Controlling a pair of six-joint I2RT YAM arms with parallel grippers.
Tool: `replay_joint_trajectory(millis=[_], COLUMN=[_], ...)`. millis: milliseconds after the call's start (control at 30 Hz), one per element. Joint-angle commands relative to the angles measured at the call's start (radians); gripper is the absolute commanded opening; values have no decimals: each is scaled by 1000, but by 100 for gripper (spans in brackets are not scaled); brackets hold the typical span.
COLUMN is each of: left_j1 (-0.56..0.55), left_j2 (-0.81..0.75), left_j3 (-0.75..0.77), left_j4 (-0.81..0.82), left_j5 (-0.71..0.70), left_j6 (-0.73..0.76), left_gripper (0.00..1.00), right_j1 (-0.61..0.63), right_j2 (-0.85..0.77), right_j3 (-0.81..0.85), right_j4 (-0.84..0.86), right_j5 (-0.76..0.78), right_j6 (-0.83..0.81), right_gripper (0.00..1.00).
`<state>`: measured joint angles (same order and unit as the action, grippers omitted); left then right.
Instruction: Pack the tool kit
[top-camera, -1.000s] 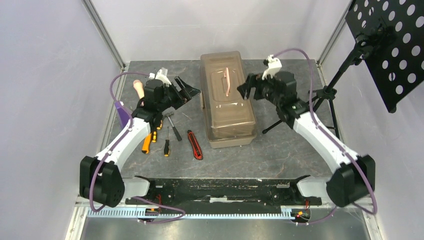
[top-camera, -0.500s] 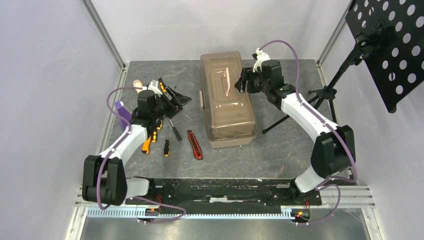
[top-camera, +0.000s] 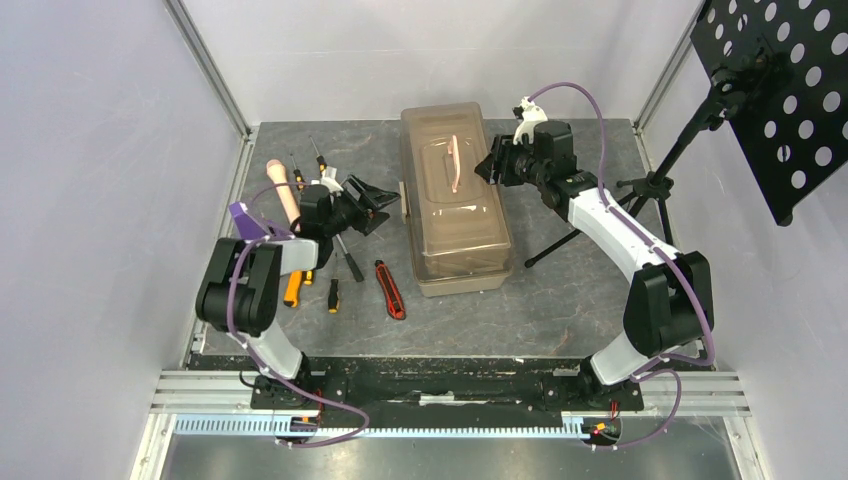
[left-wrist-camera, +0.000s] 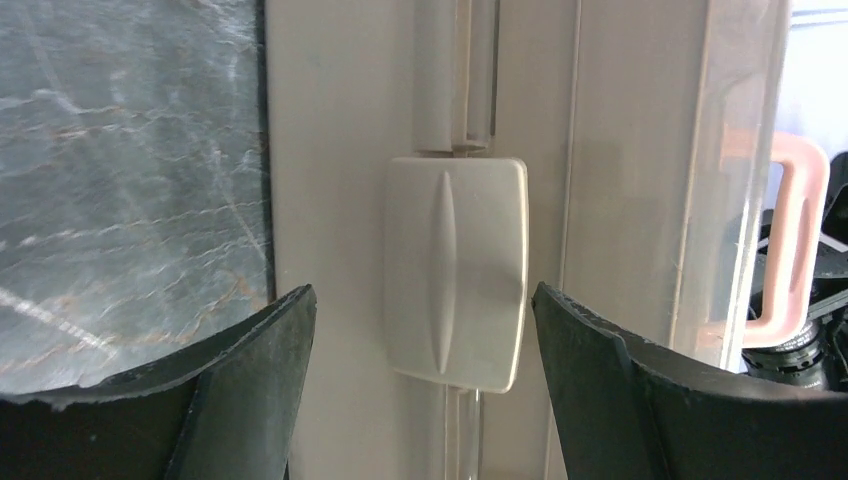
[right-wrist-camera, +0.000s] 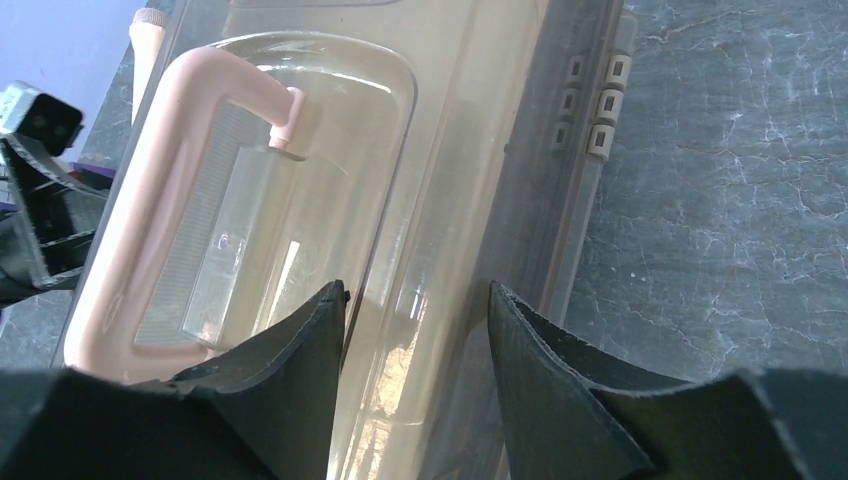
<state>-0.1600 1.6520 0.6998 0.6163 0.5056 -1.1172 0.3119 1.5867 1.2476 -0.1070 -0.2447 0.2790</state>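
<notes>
The closed tan translucent toolbox (top-camera: 460, 225) lies lengthwise mid-table, its pinkish handle (top-camera: 455, 165) standing up from the lid. My left gripper (top-camera: 388, 205) is open at the box's left side, its jaws either side of the beige latch (left-wrist-camera: 455, 275) without touching it. My right gripper (top-camera: 488, 165) grips the lid's right edge (right-wrist-camera: 520, 200), jaws partly apart astride the rim. Orange-and-black screwdrivers (top-camera: 292, 288) and a red-black utility knife (top-camera: 390, 290) lie on the table left of the box. A small hammer (top-camera: 347, 255) rests by my left arm.
A beige rounded rod (top-camera: 280, 185) and a purple block (top-camera: 245, 220) sit at the far left. Two thin screwdrivers (top-camera: 318, 158) lie behind the left arm. A black tripod stand (top-camera: 650, 190) with a perforated panel (top-camera: 775, 90) stands right of the box.
My left arm folded back while its gripper swung right and down to the box's left latch. My right gripper's jaws narrowed over the lid's right edge.
</notes>
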Motion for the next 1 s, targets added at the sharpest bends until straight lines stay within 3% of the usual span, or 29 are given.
replay_joint_trajectory(millis=[0,333,667,967], left_j1=[-21,-40,-68,-96], left_j2=[108,289,323,296], left_j3=[51,43,28,18], left_j4=[283,614,789,807], left_j5=[69,131,155,170], left_j6=[-89,-197,-289,-304], left_gripper=[85,85,80,80], right_j1=[-11,-11,-12,-9], right_j2=[24,14,19,27], right_j3=[-44,-56,-74,-85], right_j4=[-99,-100,-80,-75], right_j5=[-12,-31,-59,-69], right_j6=[-80,-101,-103,-110], right_gripper=[50,50,50,50])
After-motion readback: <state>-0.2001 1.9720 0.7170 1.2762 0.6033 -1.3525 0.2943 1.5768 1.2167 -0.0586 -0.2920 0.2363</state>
